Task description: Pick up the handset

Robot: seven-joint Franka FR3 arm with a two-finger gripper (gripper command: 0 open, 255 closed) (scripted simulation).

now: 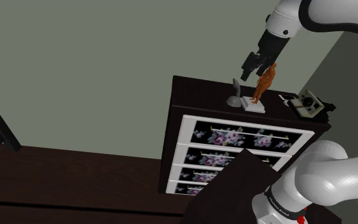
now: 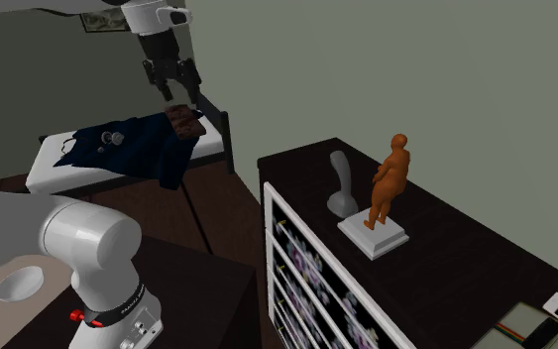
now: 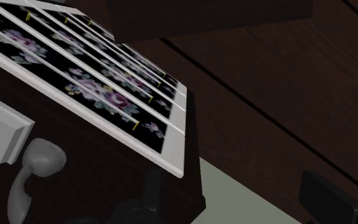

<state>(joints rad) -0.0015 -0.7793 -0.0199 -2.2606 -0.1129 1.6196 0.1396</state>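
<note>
Your tool (image 1: 255,69) hangs out past the end of the dresser (image 1: 196,89) with its fingers spread wide and nothing between them. The grey handset (image 1: 236,93) stands on the dresser top near the front edge, just beside the orange figurine (image 1: 264,83) on its white base. That closeness is your main risk. If you descend off-line, a finger may clip the figurine and topple it. The handset looks slim and curved, so a shallow pinch could let it slip over the edge.
</note>
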